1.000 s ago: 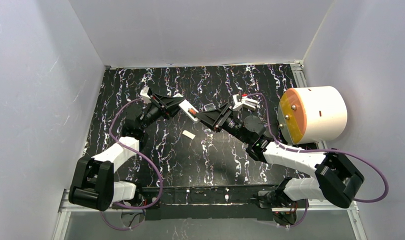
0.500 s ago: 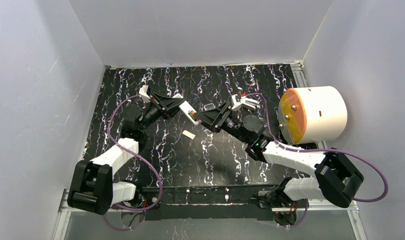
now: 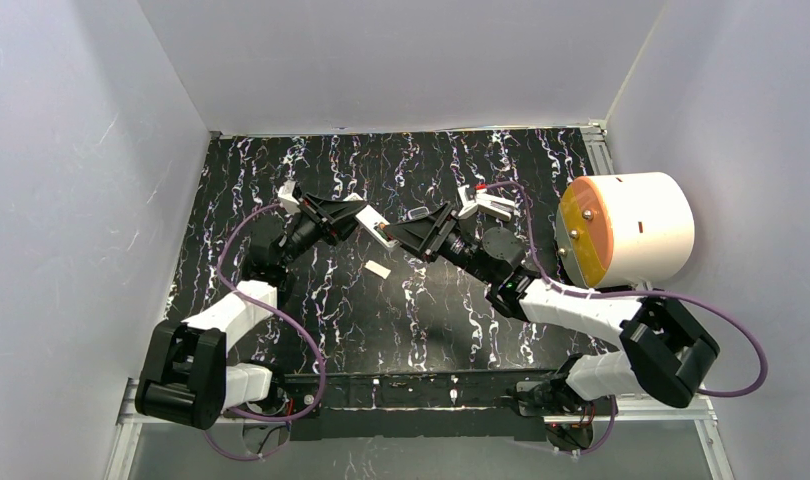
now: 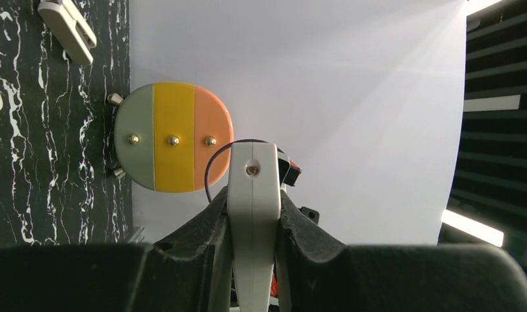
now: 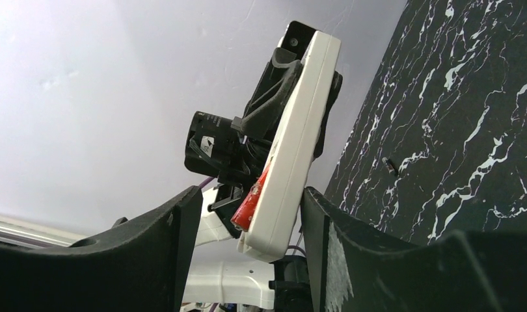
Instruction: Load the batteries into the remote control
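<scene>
While my left claw (image 4: 253, 209) pinches the remote (image 4: 252, 174) steady at lower centre, my right claw (image 5: 250, 193) stands spread astride it, probably to press its red battery (image 5: 248, 207) home.

The table (image 3: 243, 170) is a black slab veined with white, like marble. Near its middle lies a small flat white piece (image 3: 378, 270), and farther back a smaller pale bit (image 3: 418, 213) — too small to name. At the right edge rests a white drum (image 3: 646, 225) on its side — striped face turned inward.
</scene>
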Robot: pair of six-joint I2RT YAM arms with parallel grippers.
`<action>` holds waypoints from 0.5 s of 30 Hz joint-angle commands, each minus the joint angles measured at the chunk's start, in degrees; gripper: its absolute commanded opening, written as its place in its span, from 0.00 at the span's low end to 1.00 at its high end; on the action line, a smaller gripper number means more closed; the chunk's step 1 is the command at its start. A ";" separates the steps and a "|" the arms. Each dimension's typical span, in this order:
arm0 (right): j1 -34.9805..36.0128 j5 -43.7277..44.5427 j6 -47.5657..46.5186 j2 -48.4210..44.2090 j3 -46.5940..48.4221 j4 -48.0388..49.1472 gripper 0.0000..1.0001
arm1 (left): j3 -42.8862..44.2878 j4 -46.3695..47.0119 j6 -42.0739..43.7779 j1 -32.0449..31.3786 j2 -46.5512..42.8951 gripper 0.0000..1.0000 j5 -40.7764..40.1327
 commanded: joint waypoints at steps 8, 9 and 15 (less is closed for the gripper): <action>0.10 -1.32 -1.18 2.60 -0.44 12.99 0.56 | -1.06 -3.11 -2.94 0.06 -3.28 0.00 -0.55; 0.11 -1.31 -1.18 2.59 -0.44 12.86 0.56 | -1.07 -3.17 -2.90 0.07 -3.31 0.00 -0.53; 0.07 -1.03 -1.23 2.31 0.70 8.10 0.51 | -0.53 -3.23 -1.88 0.08 -4.05 0.00 -0.37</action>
